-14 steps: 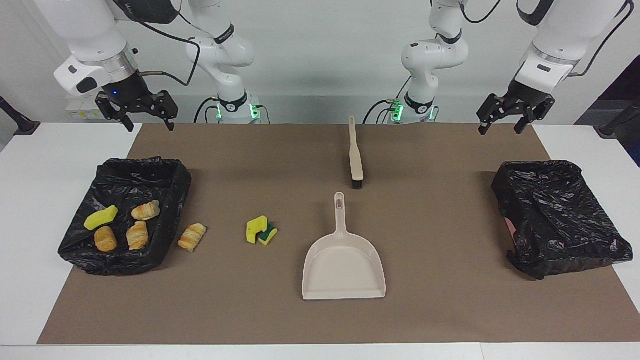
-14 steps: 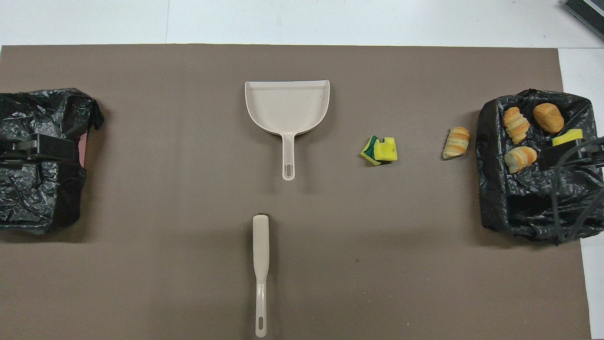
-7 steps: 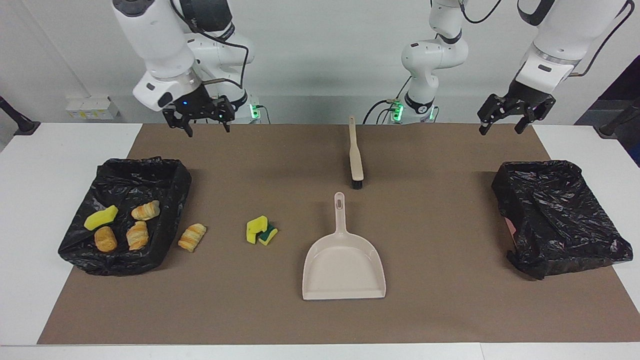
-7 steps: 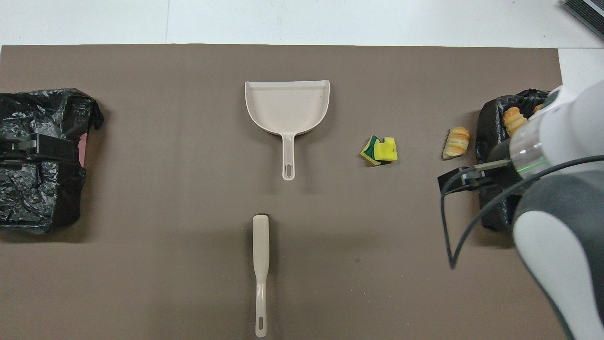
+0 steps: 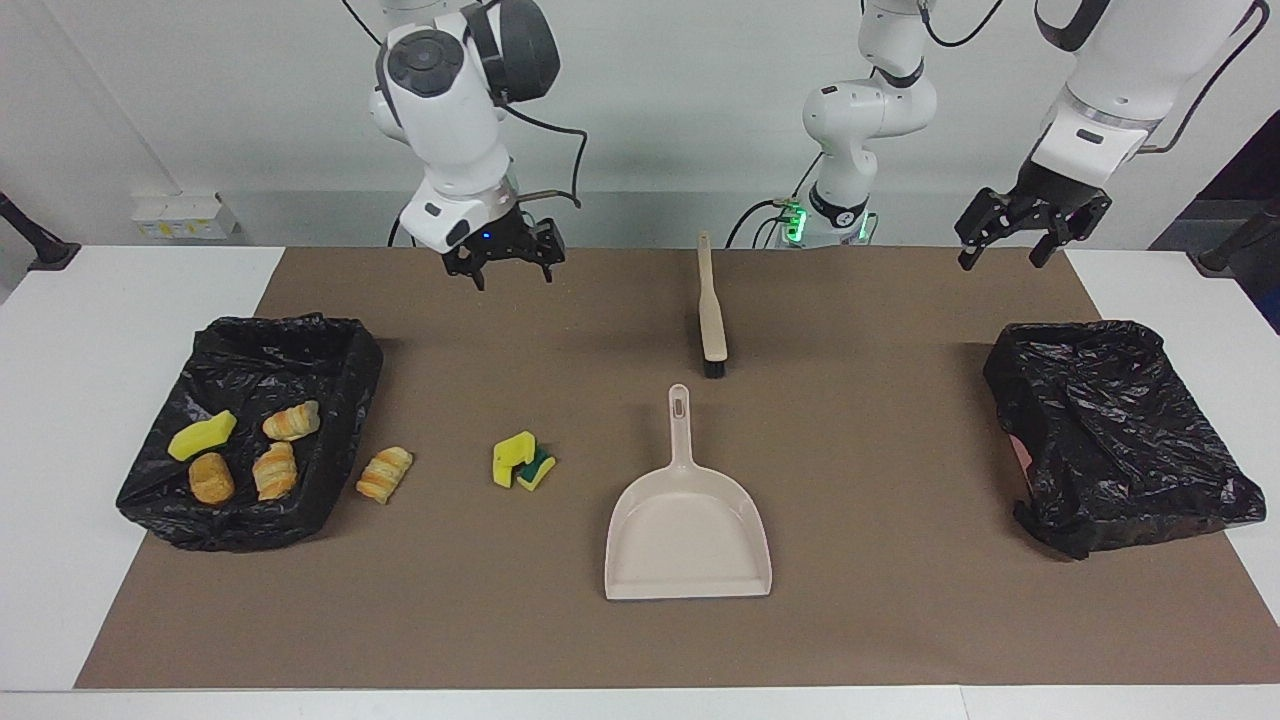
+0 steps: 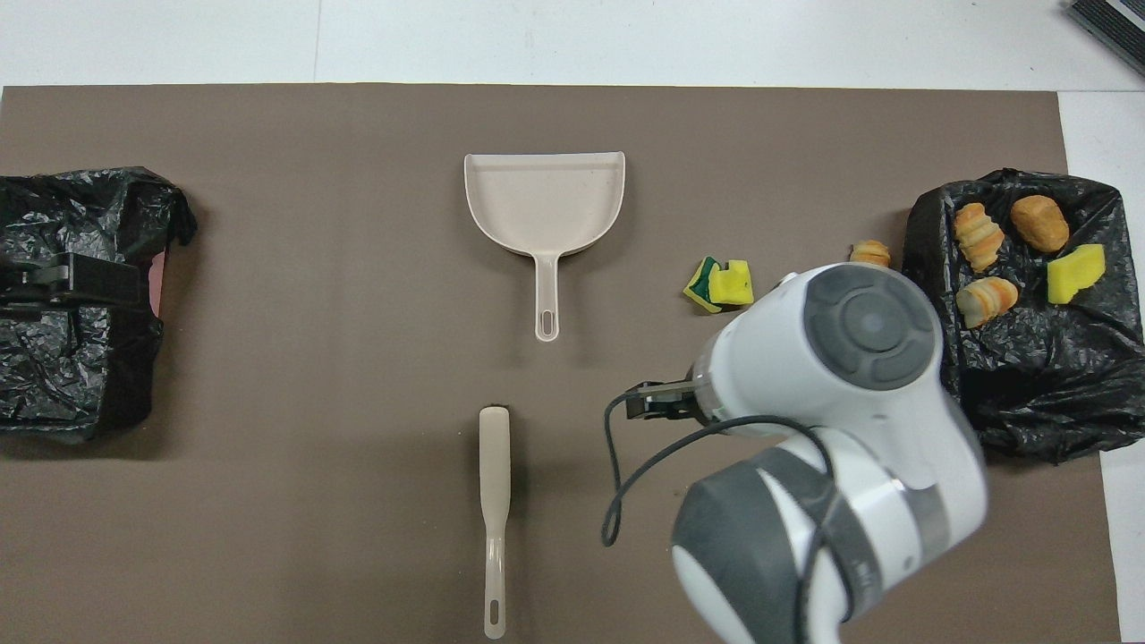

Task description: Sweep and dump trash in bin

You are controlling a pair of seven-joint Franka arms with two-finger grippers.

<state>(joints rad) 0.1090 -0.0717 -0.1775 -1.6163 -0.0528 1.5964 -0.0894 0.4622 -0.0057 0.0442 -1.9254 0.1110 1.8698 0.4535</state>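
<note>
Two pieces of trash lie on the brown mat: a yellow-and-green sponge (image 5: 522,463) (image 6: 720,284) and a croissant (image 5: 384,474) (image 6: 869,252), half covered by the right arm in the overhead view. The black-lined bin (image 5: 270,350) (image 6: 1029,385) at the right arm's end holds a yellow sponge chunk (image 5: 202,435), two croissants (image 5: 291,421) and a bread piece (image 5: 211,478). My right gripper (image 5: 510,272) hangs open and empty over the mat's edge by the robots. My left gripper (image 5: 1003,252) waits open and empty above the table's left-arm end.
A beige dustpan (image 5: 688,530) (image 6: 544,201) lies mid-mat, handle toward the robots. A beige brush (image 5: 710,310) (image 6: 494,483) lies nearer the robots, in line with it. A second black-lined bin (image 5: 1100,420) (image 6: 72,358) sits at the left arm's end.
The right arm has swung from above the table's end by the filled bin toward the middle, its gripper now over the mat. The left arm and all objects have not moved.
</note>
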